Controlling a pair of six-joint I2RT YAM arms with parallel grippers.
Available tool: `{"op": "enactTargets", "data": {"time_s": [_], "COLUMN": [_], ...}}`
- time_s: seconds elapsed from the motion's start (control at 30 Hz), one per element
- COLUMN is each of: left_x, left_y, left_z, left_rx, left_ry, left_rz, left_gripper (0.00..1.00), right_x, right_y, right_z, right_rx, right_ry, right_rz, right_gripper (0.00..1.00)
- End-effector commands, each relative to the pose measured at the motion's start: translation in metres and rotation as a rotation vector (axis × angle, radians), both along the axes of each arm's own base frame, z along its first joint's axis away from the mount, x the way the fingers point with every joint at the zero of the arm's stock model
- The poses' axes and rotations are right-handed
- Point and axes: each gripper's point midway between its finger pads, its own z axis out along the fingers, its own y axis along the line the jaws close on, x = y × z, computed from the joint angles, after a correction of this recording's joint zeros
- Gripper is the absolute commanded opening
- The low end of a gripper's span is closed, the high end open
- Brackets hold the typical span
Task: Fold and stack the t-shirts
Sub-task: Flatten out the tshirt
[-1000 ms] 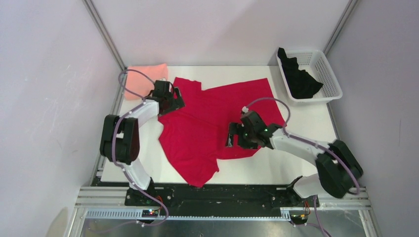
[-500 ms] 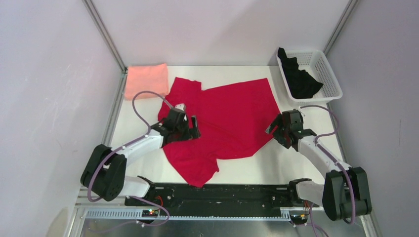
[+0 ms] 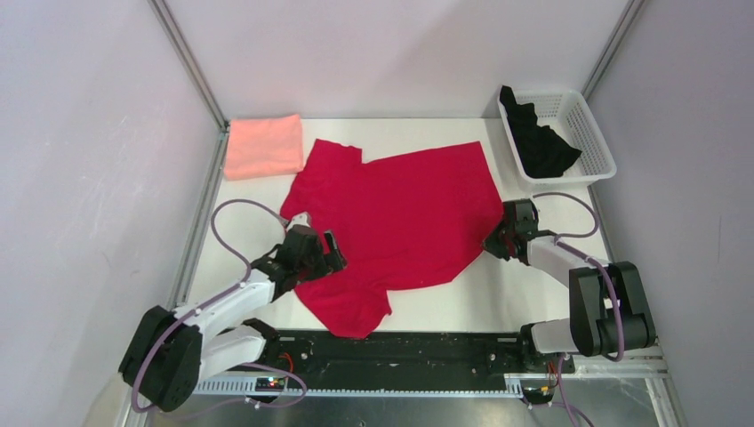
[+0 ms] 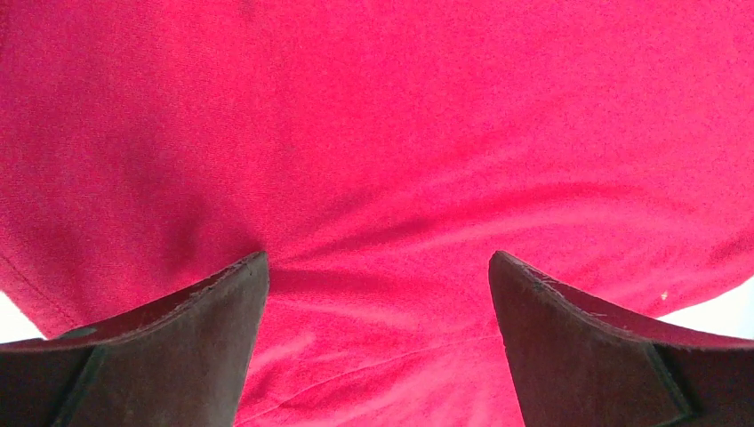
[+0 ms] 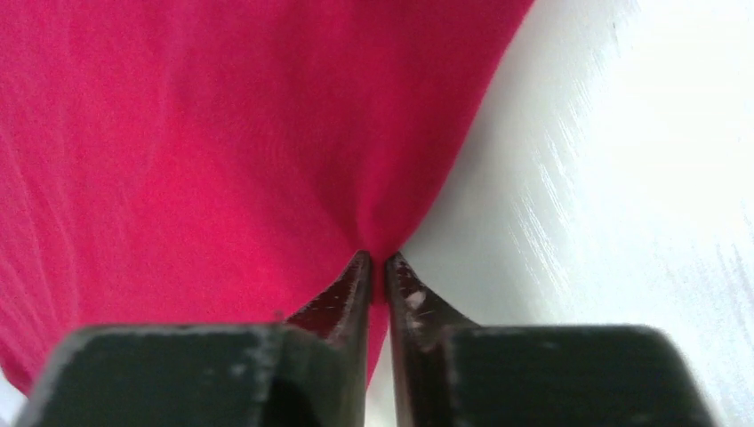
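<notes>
Fold grasp in hand: the right gripper clamps the right edge of the red t-shirt spread mid-scene, and the left gripper, fingers apart over its near-left part, should next close on cloth.

My left arm and right arm have white shells, black joints, looping mauve cables and dark wedge-shaped gripper fingers.

looks like a robotics lab test cell, not anybody's home; plain pale wall panels inside aluminium frame posts, white tabletop, left arm and right arm bolted to a black base rail, loose purple cables trailing about
</notes>
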Motion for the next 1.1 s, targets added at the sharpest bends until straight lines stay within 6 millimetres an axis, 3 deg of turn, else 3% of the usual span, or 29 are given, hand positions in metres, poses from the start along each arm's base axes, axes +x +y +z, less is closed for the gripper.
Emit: {"op": "enactTargets", "data": {"time_s": [0.0, 0.07, 0.27, 0.4, 0.53, 0.63, 0.67, 0.7, 0.73, 0.77, 0.87, 0.9, 0.93, 0.97, 1.07], "left_x": [-0.044, -0.040, -0.013, 0.009, 0.023, 0.029, 0.030, 0.031, 0.030, 0.031, 0.029, 0.029, 0.028, 0.027, 0.027], "left_y": [0.037, 0.036, 0.024, 0.019, 0.016, 0.018, 0.018, 0.019, 0.020, 0.021, 0.025, 0.027, 0.028, 0.029, 0.032], "left_z": [-0.024, -0.015, 0.024, 0.050, 0.059, 0.062, 0.063, 0.062, 0.062, 0.062, 0.059, 0.058, 0.056, 0.055, 0.049], "left_rx": [0.131, 0.119, 0.088, 0.092, 0.114, 0.137, 0.140, 0.142, 0.143, 0.143, 0.138, 0.136, 0.137, 0.137, 0.144], "left_ry": [0.151, 0.117, -0.005, -0.085, -0.116, -0.127, -0.129, -0.128, -0.126, -0.126, -0.118, -0.116, -0.113, -0.110, -0.094], "left_rz": [0.072, 0.064, 0.037, 0.030, 0.022, 0.022, 0.024, 0.024, 0.025, 0.029, 0.041, 0.049, 0.054, 0.058, 0.069], "left_gripper": [1.00, 1.00, 1.00, 1.00, 1.00, 1.00, 1.00, 1.00, 1.00, 1.00, 1.00, 1.00, 1.00, 1.00, 1.00], "right_x": [-0.008, -0.014, -0.026, -0.019, 0.016, 0.045, 0.066, 0.071, 0.096, 0.101, 0.146, 0.165, 0.164, 0.174, 0.178], "right_y": [0.004, 0.007, 0.020, 0.029, 0.049, 0.070, 0.083, 0.088, 0.099, 0.108, 0.141, 0.156, 0.153, 0.160, 0.158], "right_z": [-0.005, -0.001, 0.029, 0.056, 0.073, 0.072, 0.073, 0.069, 0.069, 0.065, 0.059, 0.080, 0.063, 0.075, 0.096], "right_rx": [0.023, 0.032, 0.030, -0.010, -0.041, -0.076, -0.092, -0.114, -0.124, -0.133, -0.191, -0.193, -0.240, -0.245, -0.283], "right_ry": [0.006, 0.011, -0.029, -0.053, -0.043, -0.019, -0.014, 0.014, 0.015, 0.040, 0.062, 0.007, 0.059, 0.024, -0.053], "right_rz": [0.011, 0.031, 0.086, 0.108, 0.148, 0.194, 0.223, 0.235, 0.252, 0.274, 0.327, 0.336, 0.346, 0.352, 0.369], "right_gripper": [0.08, 0.00, 0.00, 0.00, 0.00, 0.00, 0.02, 0.02, 0.03, 0.04, 0.14, 0.27, 0.36, 0.50, 0.66]}}
